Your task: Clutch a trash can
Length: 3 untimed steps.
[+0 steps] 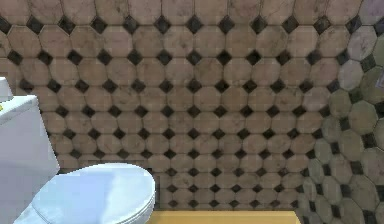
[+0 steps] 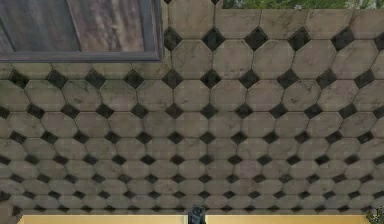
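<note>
One white toilet (image 1: 95, 195), one dark-framed wall panel (image 2: 80, 28)

Both views close, square-on to tiled walls (image 1: 200, 100)

No text, label, brand, number or sign legible anywhere. Nothing printed on the octagon-tiled wall (image 1: 210, 90), the white toilet (image 1: 95, 195), its tank (image 1: 20, 140) or the dark-framed panel (image 2: 80, 25).
</note>
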Tool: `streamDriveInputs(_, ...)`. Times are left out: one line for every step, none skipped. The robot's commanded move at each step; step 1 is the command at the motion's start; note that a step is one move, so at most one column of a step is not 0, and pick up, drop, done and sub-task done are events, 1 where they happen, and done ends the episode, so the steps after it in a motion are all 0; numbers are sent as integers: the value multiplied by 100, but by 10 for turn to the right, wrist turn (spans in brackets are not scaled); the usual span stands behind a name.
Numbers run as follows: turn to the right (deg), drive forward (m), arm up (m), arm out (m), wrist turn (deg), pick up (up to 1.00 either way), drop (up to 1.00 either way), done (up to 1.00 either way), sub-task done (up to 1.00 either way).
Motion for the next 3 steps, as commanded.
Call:
streamDriveInputs(0,0,24,0,0,0,0,0,0)
streamDriveInputs(0,0,0,38,0,0,0,0,0)
streamDriveInputs(0,0,0,0,450,0,0,0,0)
